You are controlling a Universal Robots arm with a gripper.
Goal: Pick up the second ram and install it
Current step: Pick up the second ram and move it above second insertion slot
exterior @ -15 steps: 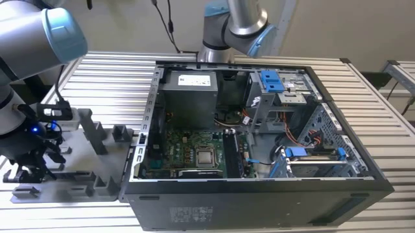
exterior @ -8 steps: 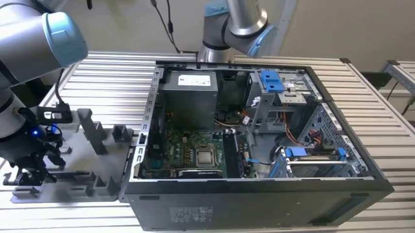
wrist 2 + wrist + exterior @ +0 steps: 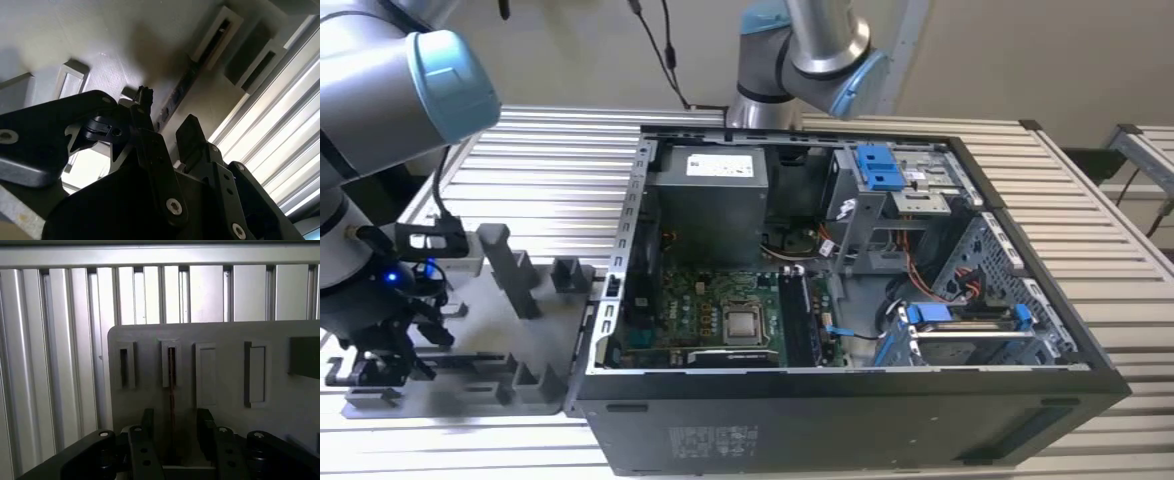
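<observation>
One second ram point(image 3: 171, 385): thin dark strip, on edge in grey tray point(image 3: 230, 335).
Jaws: open, holding nothing, straddling it.

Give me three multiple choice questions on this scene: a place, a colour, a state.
1. Where is the second ram? A) on edge in a slot of the grey tray; B) plugged into a motherboard slot; C) held in the air.
2. What colour are the drive-bay clips in the computer case? A) red; B) blue; C) yellow.
3. How is the gripper? A) shut on the ram; B) open, straddling the ram; C) open, above the case.
Answers: 1A, it stands in the tray's slot; 2B, blue in the exterior view; 3B, gaps show beside the ram.
</observation>
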